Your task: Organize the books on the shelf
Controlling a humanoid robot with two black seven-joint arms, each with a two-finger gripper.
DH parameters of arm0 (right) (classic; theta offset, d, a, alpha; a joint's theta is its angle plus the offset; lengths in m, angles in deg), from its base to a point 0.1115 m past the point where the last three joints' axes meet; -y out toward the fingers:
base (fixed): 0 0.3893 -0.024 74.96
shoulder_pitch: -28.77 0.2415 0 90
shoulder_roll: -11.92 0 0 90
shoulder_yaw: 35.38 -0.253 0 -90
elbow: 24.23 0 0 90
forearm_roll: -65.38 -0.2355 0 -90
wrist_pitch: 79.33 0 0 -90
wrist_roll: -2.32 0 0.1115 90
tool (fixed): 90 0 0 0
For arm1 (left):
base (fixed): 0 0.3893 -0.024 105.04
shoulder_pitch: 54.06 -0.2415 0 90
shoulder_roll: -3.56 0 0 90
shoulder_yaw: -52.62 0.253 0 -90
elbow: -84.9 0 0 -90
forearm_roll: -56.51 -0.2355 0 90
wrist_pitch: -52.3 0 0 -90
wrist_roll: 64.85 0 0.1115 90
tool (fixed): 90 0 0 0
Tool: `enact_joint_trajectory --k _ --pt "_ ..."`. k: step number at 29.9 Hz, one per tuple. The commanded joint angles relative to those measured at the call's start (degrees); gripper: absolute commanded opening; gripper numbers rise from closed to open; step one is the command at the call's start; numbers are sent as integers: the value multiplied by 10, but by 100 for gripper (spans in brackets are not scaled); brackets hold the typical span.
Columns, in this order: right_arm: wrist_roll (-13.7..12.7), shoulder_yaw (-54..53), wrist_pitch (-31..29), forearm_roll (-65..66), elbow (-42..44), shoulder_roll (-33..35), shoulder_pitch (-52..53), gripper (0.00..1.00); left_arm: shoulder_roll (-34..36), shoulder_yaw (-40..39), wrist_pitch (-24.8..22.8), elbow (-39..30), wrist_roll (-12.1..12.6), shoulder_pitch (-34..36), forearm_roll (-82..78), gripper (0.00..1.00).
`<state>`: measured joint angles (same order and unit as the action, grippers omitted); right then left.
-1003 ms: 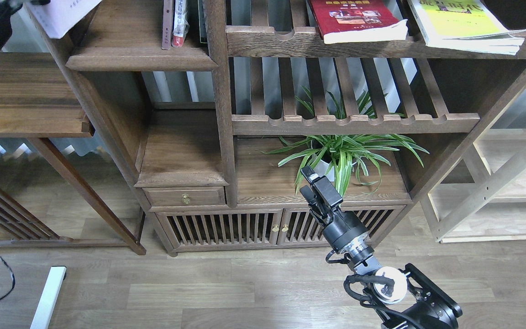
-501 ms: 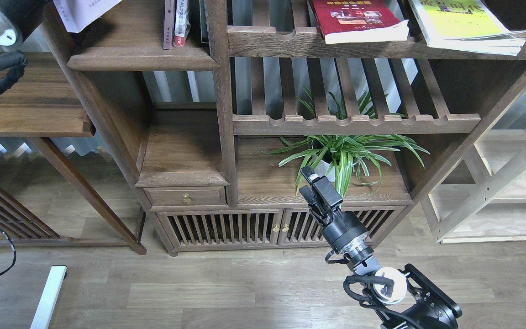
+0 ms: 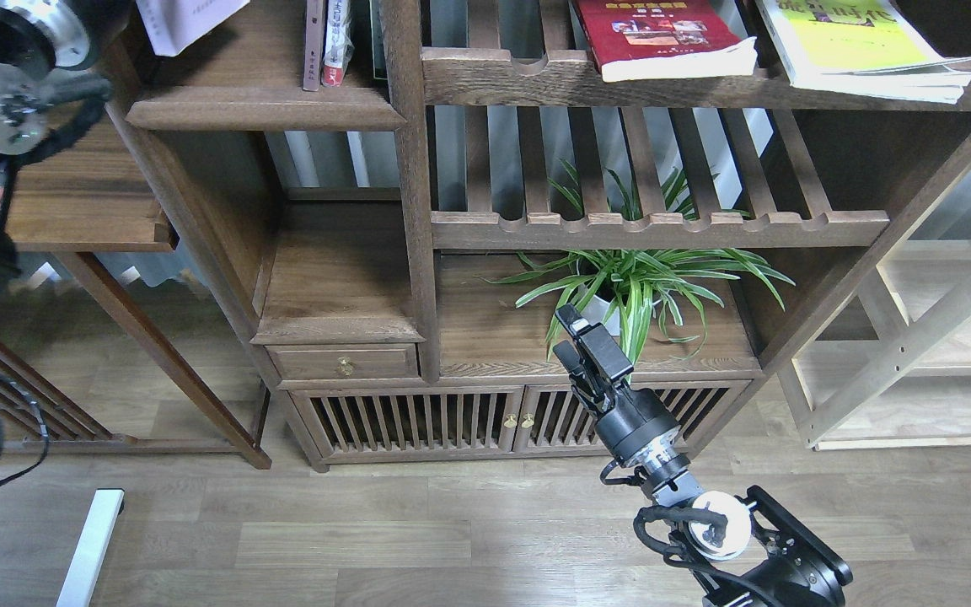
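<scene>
The pale lavender-white book hangs tilted at the top edge, over the left end of the dark solid shelf. My left arm's silver wrist is at the top left; its gripper is beyond the frame's top. The dark red book and the yellow-green book lie flat on the upper slatted rack. My right gripper points level in front of the cabinet, fingers slightly apart and holding nothing, far below the books.
Two thin books stand at the shelf's right end against the post. A potted spider plant sits on the cabinet top just behind my right gripper. A second slatted rack runs above it. A low side table stands at left.
My left arm has swung down and to the right, and the pale book has moved right along the top edge, further over the shelf. The right arm has not moved.
</scene>
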<state>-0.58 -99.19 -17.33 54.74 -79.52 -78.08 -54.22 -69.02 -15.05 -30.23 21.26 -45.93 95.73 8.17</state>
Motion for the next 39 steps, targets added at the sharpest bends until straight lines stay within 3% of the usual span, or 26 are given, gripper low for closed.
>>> enact_joint_trajectory --k 1,9,14,28,39 --pt "0 0 0 0 -1 0 0 99 -11 21 11 18 -16 16 3 0" --pt "0 0 0 0 -2 0 -2 99 -40 33 27 50 -37 30 4 1" --pt "0 0 0 0 -2 0 -2 99 -41 42 36 62 -71 30 4 6" --pt "0 1 0 0 -2 0 -1 99 -47 68 36 86 -83 38 4 7" --pt "0 0 0 -1 -3 0 -5 99 -80 89 36 149 -126 57 6 8"
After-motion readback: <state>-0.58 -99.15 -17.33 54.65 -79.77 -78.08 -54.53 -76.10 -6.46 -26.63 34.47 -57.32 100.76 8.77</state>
